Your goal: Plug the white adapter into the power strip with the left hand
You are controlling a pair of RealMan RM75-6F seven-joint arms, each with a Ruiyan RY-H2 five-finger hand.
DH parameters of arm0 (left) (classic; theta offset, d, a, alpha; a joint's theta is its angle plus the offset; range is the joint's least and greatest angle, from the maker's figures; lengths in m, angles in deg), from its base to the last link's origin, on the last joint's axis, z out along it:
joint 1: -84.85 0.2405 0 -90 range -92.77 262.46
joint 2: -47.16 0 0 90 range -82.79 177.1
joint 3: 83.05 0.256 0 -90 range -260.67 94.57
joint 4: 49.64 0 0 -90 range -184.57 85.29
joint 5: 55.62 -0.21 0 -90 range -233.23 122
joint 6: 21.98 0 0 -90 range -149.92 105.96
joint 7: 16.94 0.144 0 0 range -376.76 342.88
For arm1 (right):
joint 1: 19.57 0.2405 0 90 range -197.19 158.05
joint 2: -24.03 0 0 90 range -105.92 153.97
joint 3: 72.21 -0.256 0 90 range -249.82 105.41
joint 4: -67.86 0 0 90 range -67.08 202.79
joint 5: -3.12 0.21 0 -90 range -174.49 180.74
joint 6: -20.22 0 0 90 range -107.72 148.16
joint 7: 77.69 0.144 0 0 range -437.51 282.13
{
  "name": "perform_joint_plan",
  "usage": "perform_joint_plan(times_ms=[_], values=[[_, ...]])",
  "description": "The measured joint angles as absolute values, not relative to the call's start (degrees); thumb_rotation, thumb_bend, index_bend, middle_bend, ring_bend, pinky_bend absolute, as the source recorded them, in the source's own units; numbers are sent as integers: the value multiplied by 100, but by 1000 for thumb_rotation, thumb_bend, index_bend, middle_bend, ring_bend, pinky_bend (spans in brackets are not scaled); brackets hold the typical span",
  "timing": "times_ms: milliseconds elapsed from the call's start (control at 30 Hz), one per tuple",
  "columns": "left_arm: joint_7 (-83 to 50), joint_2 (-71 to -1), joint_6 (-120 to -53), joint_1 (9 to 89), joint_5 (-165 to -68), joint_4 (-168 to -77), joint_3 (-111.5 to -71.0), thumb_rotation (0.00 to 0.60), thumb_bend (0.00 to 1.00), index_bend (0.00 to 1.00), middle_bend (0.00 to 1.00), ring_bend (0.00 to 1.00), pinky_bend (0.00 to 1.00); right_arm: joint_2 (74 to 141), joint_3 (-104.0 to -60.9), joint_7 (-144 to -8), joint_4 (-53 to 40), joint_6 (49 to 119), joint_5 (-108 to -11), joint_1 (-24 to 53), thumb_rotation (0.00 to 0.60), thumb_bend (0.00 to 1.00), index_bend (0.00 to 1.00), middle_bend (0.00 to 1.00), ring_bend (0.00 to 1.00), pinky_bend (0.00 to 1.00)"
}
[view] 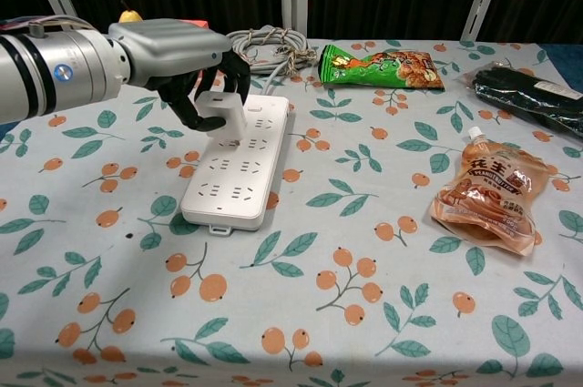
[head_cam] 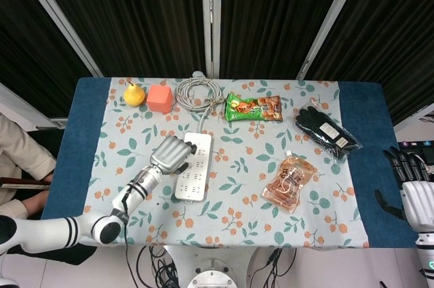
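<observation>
One hand does the work here: the left hand [view: 187, 64] holds the white adapter [view: 221, 112] low over the power strip [view: 235, 159].

The adapter is pinched in the curled fingers and hangs at the strip's far end, near the edge on the hand's side; whether its prongs have met a socket is hidden in both views. The strip's long axis runs from near the robot away toward the coiled cable [head_cam: 197, 93], and the adapter sits directly above it, so the coming move looks like a straight push down, not a sideways shift. The right hand [head_cam: 409, 190] rests well apart at the table's [head_cam: 352, 105] right edge with fingers spread, holding nothing, far from the strip.
</observation>
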State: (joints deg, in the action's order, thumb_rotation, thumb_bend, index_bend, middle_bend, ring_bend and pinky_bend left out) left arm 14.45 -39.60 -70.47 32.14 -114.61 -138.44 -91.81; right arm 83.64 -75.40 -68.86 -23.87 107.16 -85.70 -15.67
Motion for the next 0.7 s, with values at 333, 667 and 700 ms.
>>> perform_joint_plan(times_ms=[333, 667, 700], values=[[1565, -3909, -7110, 3143, -11289, -13934, -9099, 600, 453, 646, 735, 565, 531, 8376, -7541, -6865, -2364, 10704, -8570, -1566, 600, 283, 0, 27, 0, 0], [1655, -3912, -7196, 3090, -11143, -13937, -9034, 600, 453, 646, 736, 565, 531, 8377, -7542, -6842, -2348, 10719, -8574, -1577, 600, 284, 0, 30, 0, 0], [1665, -3911, -7200, 3083, -11132, -13938, -9027, 600, 453, 646, 735, 565, 531, 8378, -7542, -6839, -2346, 10720, -8571, -1578, 600, 283, 0, 30, 0, 0]])
